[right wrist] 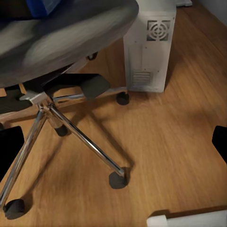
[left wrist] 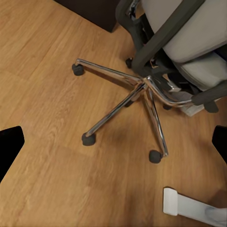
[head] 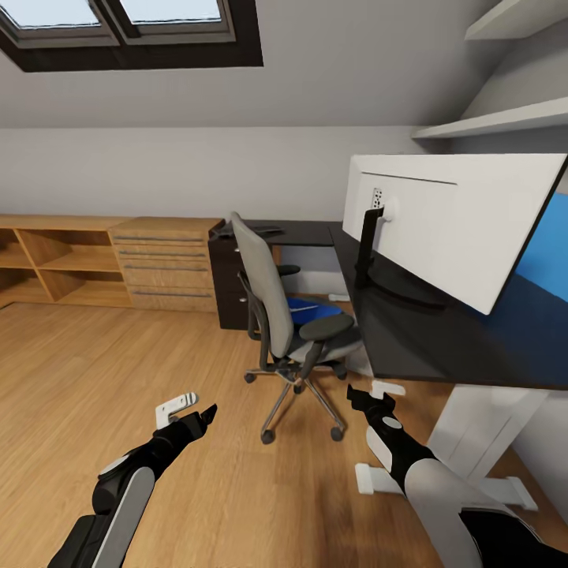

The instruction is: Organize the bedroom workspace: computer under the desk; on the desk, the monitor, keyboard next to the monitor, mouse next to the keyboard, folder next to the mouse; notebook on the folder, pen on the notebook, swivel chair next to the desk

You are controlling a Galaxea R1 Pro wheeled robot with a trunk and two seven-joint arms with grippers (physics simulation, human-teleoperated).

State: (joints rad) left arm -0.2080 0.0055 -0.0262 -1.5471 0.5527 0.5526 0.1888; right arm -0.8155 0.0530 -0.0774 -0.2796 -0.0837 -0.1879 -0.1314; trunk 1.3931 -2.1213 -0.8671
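Observation:
The swivel chair (head: 272, 304) stands on the wood floor beside the black desk (head: 426, 339), its grey back turned toward me. The blue folder (head: 312, 306) lies on its seat. The monitor (head: 454, 225) stands on the desk, white back facing me. My left gripper (head: 207, 416) hangs open low over the floor, left of the chair's chrome base (left wrist: 142, 87). My right gripper (head: 354, 393) is open too, near the desk's front edge and right of the base (right wrist: 80, 137). The computer (right wrist: 149, 47), a white tower, stands on the floor behind the chair.
A light wooden chest (head: 166, 260) and open shelving (head: 55, 260) line the back wall at left. A dark flat item (head: 251, 231), too small to identify, lies on the desk's far wing. The desk's white leg (head: 481, 418) and foot (left wrist: 189, 208) sit near my right arm.

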